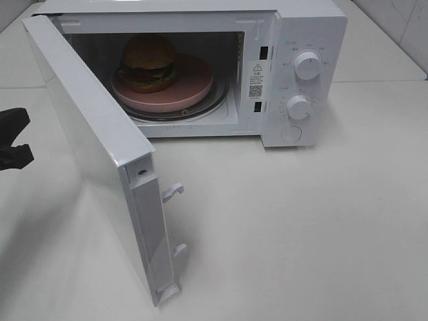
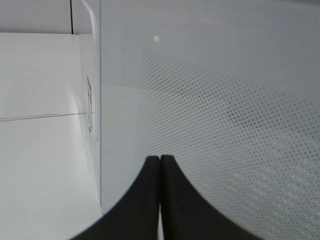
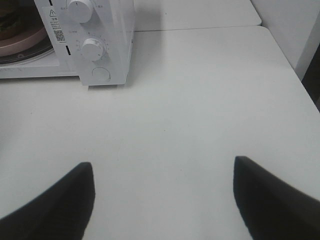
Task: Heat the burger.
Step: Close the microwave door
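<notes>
The left tool [image 2: 160, 159], tips pressed together and empty, points at the outer face of the open door [image 1: 93, 154]. The right tool [image 3: 163, 162] hovers spread wide over the counter [image 3: 200, 100]. The burger [image 1: 148, 62] sits upright, bun top up, on the plate [image 1: 194, 90] inside the microwave [image 1: 307, 40].

Your burger [image 1: 148, 63] sits upright inside the microwave [image 1: 304, 30], toward the left of the cavity. You've got a rounded brown bun on top, dark filling with a hint of green at the edge, and a bun below. It rests on the pink plate [image 1: 194, 90], off-centre toward the plate's left side, layers stacked and level. The door [image 1: 87, 147] stands wide open.
</notes>
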`<state>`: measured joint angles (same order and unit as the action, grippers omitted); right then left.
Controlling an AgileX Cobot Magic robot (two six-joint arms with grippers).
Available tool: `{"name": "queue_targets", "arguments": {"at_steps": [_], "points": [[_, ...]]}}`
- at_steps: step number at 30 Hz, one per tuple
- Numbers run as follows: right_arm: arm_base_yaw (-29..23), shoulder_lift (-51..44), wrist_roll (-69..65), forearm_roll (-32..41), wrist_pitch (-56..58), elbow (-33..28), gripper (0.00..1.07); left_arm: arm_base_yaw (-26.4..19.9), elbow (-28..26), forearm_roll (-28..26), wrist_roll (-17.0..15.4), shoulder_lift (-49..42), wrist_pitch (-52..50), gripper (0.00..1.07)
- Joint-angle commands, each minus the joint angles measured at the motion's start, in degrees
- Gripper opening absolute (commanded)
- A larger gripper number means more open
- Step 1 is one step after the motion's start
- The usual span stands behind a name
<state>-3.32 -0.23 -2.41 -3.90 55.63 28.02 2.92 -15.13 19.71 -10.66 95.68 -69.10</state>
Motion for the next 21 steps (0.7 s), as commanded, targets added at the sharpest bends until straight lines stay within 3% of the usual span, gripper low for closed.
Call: {"name": "queue_targets", "arguments": {"at_steps": [1,10,17,21], "points": [[0.0,-1.7,0.3,0.1,-0.3,-0.1,0.76,-0.1,-2.9,1.9,-0.2,1.8,-0.6,0.00],[0.0,-1.7,0.3,0.1,-0.3,-0.1,0.76,0.1,-9.6,9.7,-5.6,3.7,6.4,0.00],[0.0,-1.7,0.3,0.1,-0.3,-0.1,0.76,0.6,-10.7,11.7,-6.0,3.7,7.4,0.00],[0.0,-1.7,0.3,0.1,-0.3,-0.1,0.76,3.6,-11.3,10.7,-5.2,3.7,11.5,0.00]]}}
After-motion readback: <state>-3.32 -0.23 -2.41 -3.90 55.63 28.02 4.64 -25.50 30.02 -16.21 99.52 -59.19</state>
